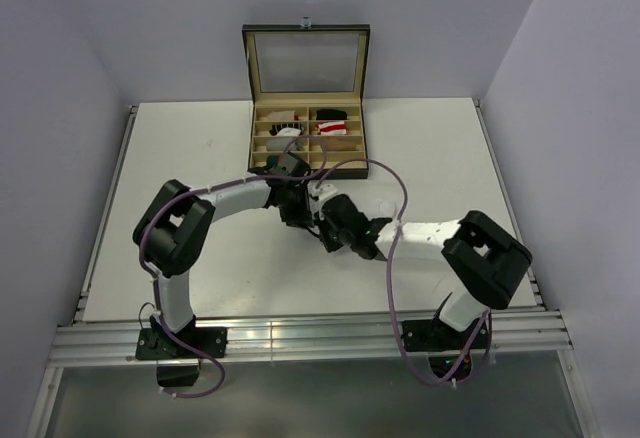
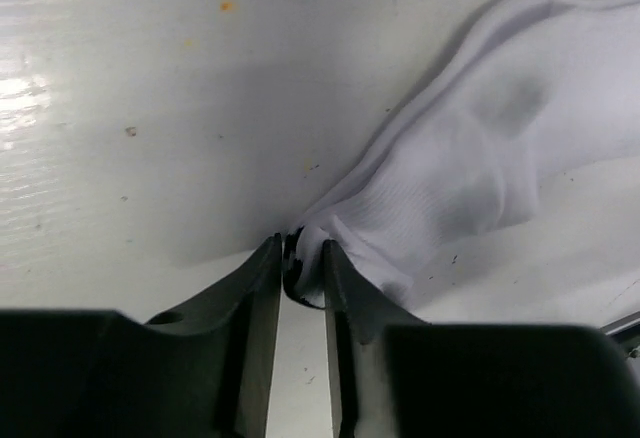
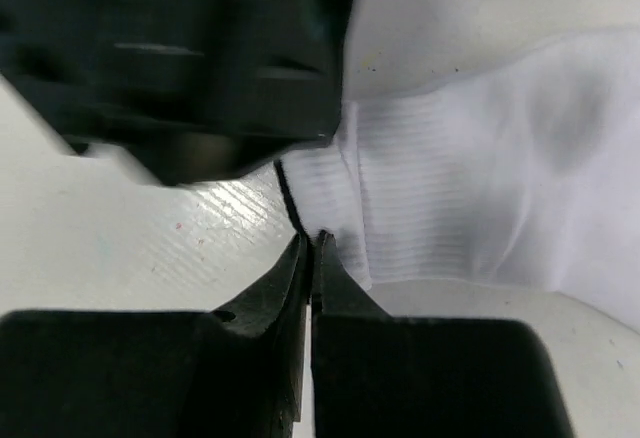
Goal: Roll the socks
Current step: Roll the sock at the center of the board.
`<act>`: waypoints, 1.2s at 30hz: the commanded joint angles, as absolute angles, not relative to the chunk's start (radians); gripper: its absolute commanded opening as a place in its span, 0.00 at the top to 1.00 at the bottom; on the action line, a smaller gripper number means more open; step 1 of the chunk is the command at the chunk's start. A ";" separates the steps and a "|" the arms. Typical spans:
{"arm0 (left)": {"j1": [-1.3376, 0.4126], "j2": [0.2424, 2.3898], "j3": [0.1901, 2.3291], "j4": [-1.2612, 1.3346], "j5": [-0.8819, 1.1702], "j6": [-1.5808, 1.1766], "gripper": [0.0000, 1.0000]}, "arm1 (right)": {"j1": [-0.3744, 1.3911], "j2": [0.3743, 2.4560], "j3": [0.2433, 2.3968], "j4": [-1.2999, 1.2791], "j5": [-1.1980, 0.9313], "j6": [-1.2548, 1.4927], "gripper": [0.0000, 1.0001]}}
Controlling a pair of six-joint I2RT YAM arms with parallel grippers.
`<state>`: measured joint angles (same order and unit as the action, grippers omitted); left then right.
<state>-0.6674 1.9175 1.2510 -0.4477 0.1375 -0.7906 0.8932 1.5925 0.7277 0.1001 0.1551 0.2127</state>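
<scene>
A white sock (image 2: 480, 148) lies flat on the white table, its body running away from both grippers. My left gripper (image 2: 300, 250) is slightly open around the sock's cuff, where a dark stripe shows between the jaws. My right gripper (image 3: 312, 241) is shut on the cuff edge of the same sock (image 3: 480, 188), right beside the left gripper's dark body (image 3: 190, 58). In the top view both grippers, left (image 1: 300, 208) and right (image 1: 331, 228), meet at mid-table, and the sock (image 1: 384, 201) is barely visible. A red-and-white sock (image 1: 333, 128) lies in the box. The tan-brown sock is visible in the box.
An open wooden box (image 1: 309, 160) with compartments and a raised glass lid (image 1: 306, 61) stands at the back centre, just behind the grippers. It holds small dark and light bundles (image 1: 290, 131). Walls close in the table (image 1: 180, 158) on three sides.
</scene>
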 commanded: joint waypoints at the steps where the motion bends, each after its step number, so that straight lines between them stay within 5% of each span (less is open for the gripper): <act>1: -0.660 1.858 1.207 -0.424 0.133 -0.827 0.69 | 0.770 1.549 0.675 0.107 -0.193 0.256 1.00; 8: -0.652 1.784 1.151 -0.355 0.101 -0.902 0.42 | 0.545 1.629 0.640 0.228 -0.630 0.405 1.00; 19: -0.652 1.669 1.020 -0.201 0.138 -0.976 0.42 | 0.354 1.841 0.549 0.535 -0.879 0.705 1.00; 36: -0.692 1.784 1.055 -0.147 0.170 -0.971 0.48 | 0.314 1.951 0.592 0.517 -0.893 0.736 1.00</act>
<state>-0.6853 1.7550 1.0172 -0.1654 0.1604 -0.9653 0.3161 1.9068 0.6041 0.6090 -0.9741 0.7692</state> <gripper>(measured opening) 0.530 0.023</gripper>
